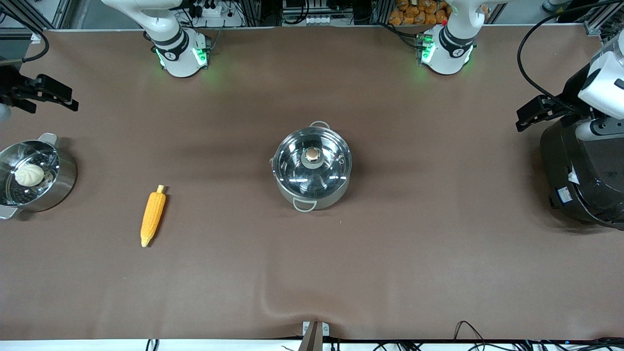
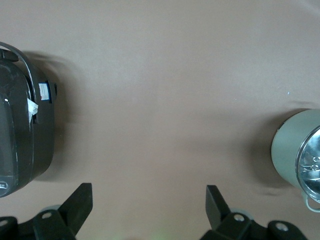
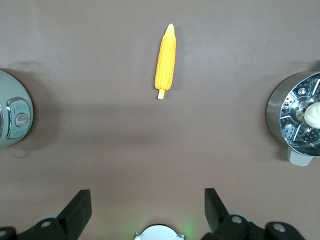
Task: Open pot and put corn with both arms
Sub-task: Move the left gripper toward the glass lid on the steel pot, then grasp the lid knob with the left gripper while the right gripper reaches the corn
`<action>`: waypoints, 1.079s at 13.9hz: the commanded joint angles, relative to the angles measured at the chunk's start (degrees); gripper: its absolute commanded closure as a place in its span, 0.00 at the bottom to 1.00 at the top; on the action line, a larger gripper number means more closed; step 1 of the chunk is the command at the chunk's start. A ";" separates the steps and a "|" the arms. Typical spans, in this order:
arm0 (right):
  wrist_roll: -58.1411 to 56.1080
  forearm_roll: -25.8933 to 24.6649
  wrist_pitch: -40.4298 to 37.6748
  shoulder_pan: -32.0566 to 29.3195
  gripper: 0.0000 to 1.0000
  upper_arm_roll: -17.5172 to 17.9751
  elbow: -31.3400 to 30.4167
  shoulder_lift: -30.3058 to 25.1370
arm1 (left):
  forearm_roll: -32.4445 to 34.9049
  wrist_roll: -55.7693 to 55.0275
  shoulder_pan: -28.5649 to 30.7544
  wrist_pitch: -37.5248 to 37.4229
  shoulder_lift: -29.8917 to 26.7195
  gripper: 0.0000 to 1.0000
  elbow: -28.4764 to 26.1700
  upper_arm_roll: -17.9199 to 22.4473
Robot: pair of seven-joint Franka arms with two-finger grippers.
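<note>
The steel pot [image 1: 312, 190] stands at the middle of the table with its glass lid [image 1: 292, 168] on and the brass knob [image 1: 312, 156] on top. It also shows in the left wrist view [image 2: 287, 150] and the right wrist view [image 3: 12, 122]. The corn [image 1: 153, 216] lies on the table toward the right arm's end, nearer the front camera than the pot; it also shows in the right wrist view [image 3: 166, 57]. My right gripper [image 1: 66, 97] is open and empty, up above the steamer pot. My left gripper [image 1: 529, 117] is open and empty, up beside the rice cooker. Both wrist views show the open fingers, left [image 2: 148, 192] and right [image 3: 147, 197].
A steel steamer pot [image 1: 61, 187] with a white bun [image 1: 29, 174] stands at the right arm's end of the table. A big black rice cooker [image 1: 585, 175] stands at the left arm's end. A brown mat [image 1: 390, 253] covers the table.
</note>
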 commanded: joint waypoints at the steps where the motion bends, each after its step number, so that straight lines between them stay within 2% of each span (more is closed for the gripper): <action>1: -0.37 -0.52 -1.22 -0.41 0.00 0.20 1.64 0.66 | -1.38 1.42 -0.39 -1.15 -1.85 0.00 -0.61 0.91; 5: -0.37 -0.52 -1.22 -0.41 0.00 0.11 1.55 0.74 | -1.47 1.07 -0.56 -1.24 0.42 0.00 1.67 0.20; 7: -0.46 -0.52 -1.40 -0.41 0.00 0.11 1.55 1.01 | -5.57 -0.50 -1.79 -1.15 1.92 0.00 2.21 -1.02; 9: -0.46 -0.52 -1.49 -0.41 0.00 0.11 1.38 1.27 | -8.15 -11.43 -6.34 -0.54 4.63 0.00 2.38 -3.30; 13: -1.07 -0.61 -1.58 -2.42 0.00 0.11 -0.47 4.51 | -7.88 -34.38 -18.82 4.38 12.62 0.00 5.79 -3.31; 15: -0.81 -0.61 -1.75 -2.17 0.00 0.11 -1.43 8.54 | -6.92 -41.09 -23.48 7.88 17.02 0.00 8.26 -2.96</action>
